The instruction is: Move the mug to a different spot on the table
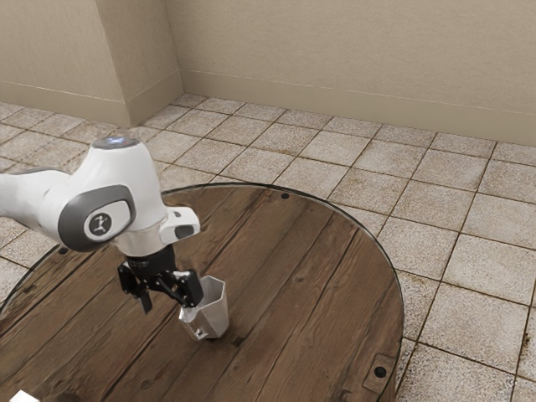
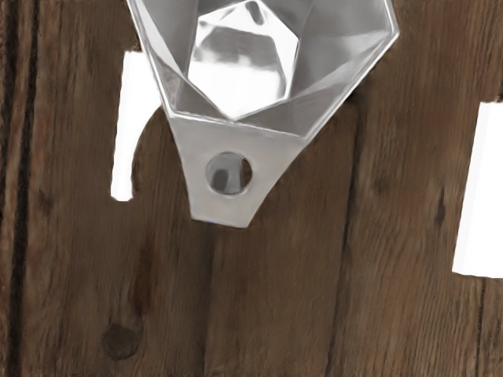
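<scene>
1. Gripper (image 1: 170, 300) is seen lower left of centre in the ext. view, low over the table (image 1: 318, 276). Jaws stand spread, nothing clamped; hand is judged released.
2. Mug (image 1: 211, 308) is placed lower centre-left of that frame, just beside the gripper on the exterior view's right, and appears to touch or nearly touch the nearer jaw. It looks slightly tilted; whether the base is flat on the wood can't be told.
3. Key relation: the mug lies off to one side of the hand, not between the jaws. Its body is offset toward the exterior view's right, so a shift that way is judged needed before any closing.
4. Wrist view: mug (image 2: 259, 71) is seen from above, mouth open and inside empty. Handle (image 2: 228, 177), a flat tab w/ a round hole, points back from the body toward the hand. The long axis of body plus handle thus runs straight out from the gripper.
5. Shown in the wrist view and the ext.: the handle and its direction. In the ext. view it is in sight below the gripper.
6. Shown in the ext. view, not the wrist: jaw spread, hand height, and the mug's spot on the round table, w/ much wood towards the frame's right.
7. Two white patches (image 2: 126, 133) flank the handle in the wrist view, well apart; what they are can't be told.
8. Step judged: approach/align for grasp. Mug not yet lifted or moved.
</scene>
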### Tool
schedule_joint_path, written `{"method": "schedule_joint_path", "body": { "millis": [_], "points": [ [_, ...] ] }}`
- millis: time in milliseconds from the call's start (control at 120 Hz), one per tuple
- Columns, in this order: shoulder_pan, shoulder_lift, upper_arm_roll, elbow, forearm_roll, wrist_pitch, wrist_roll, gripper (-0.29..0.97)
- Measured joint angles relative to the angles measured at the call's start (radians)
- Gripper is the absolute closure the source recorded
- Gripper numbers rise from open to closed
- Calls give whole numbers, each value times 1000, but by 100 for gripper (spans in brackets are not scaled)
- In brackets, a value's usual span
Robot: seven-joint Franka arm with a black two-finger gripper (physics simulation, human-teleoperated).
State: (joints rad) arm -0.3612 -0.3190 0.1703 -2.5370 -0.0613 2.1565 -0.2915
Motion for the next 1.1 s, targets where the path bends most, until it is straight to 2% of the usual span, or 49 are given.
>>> {"method": "schedule_joint_path", "body": {
  "millis": [142,333,517,667,833,1100],
  "points": [
    [-39,40,0,-63,1,120,-39,0],
    [-40,142,1,-73,17,248,-66,0],
    [-20,169,2,-68,79,320,-75,0],
    [-25,176,1,-67,175,357,-77,1],
    [-29,182,2,-72,218,378,-78,12],
    [-28,177,2,-83,230,391,-81,34]
  ]
}}
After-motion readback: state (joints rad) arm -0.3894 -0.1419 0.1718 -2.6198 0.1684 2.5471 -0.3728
